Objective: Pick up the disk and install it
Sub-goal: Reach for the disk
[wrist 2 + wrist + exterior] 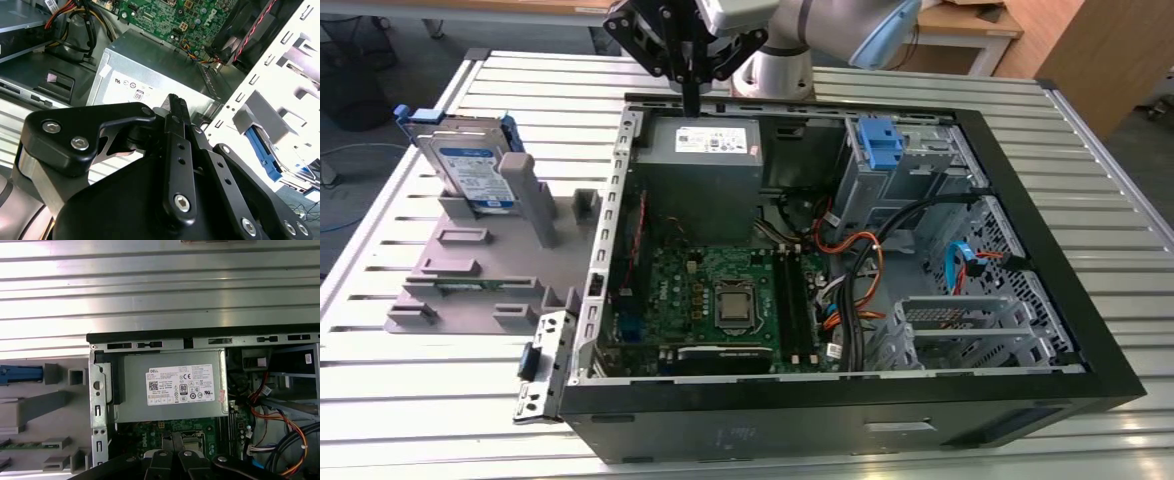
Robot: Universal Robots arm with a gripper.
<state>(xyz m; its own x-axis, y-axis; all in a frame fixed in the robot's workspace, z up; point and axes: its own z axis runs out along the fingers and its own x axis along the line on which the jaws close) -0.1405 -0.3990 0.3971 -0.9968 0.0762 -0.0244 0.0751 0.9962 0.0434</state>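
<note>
The disk (470, 168), a silver drive with a white-and-blue label in a blue carrier, stands upright in a grey holder (480, 270) at the exterior view's left, outside the open computer case (854, 400). The first wrist view catches the blue top edge of the disk (21, 374). My gripper (692, 108) hangs over the case's back wall, right above the grey power supply (702, 150), well apart from the disk. Its black fingers are pressed together with nothing between them, as both wrist views show (174, 102) (171, 444).
Inside the case lie the green motherboard (720, 295), cable bundles (854, 260) and a drive cage carrying a bare blue bracket (879, 142). The case and holder rest on a slatted metal table (440, 400). The power supply's white sticker (181, 386) faces the wrist.
</note>
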